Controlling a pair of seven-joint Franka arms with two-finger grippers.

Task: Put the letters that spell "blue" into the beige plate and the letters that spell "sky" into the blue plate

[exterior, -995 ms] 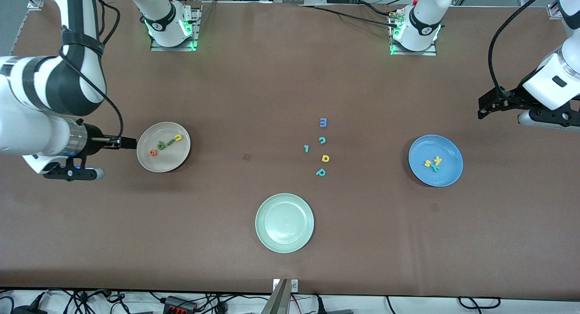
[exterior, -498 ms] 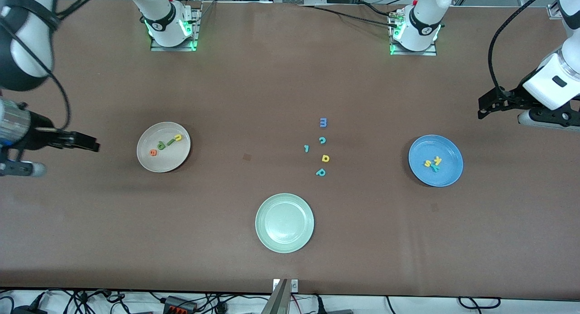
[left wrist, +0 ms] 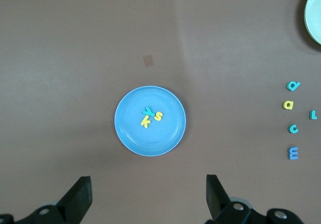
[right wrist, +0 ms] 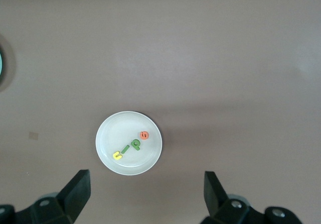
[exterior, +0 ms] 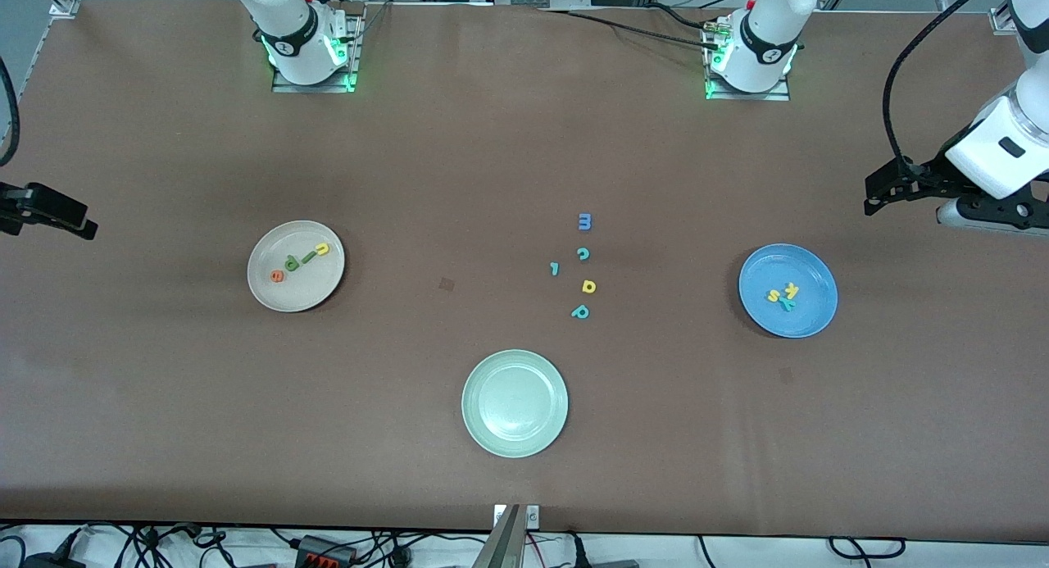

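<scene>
Beige plate: holds b, l, u, e, mid-left of frame.
Blue plate: holds s, k, y.
Left pincer: spread, empty, parked.
Right pincer: spread, empty; best kept clear.

Legible characters are the foam letters only. In the beige plate: orange e, green b, green l, yellow u. In the blue plate: yellow s, yellow k, teal y. Loose on the table between the plates: blue m, teal c. No printed labels or brand marks readable.
</scene>
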